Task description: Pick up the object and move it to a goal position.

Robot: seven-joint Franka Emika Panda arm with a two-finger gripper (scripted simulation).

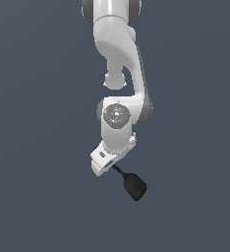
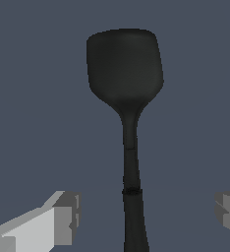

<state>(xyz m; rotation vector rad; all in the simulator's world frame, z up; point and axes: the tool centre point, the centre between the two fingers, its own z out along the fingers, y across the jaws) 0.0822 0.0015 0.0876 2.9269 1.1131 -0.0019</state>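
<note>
Straddling the spatula (image 2: 125,74) handle, the end effector (image 2: 146,214) gapes wide, wrist-view only.

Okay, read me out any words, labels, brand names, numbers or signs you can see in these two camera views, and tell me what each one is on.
There are none to read.
The spatula is plain black, blade and handle alike, with no marking.
The gripper fingers are bare grey and white blocks.
The arm in the exterior view has a round speckled grey patch at a joint, but it forms no letters or digits.
The dark blue-grey background carries no text either.
</note>
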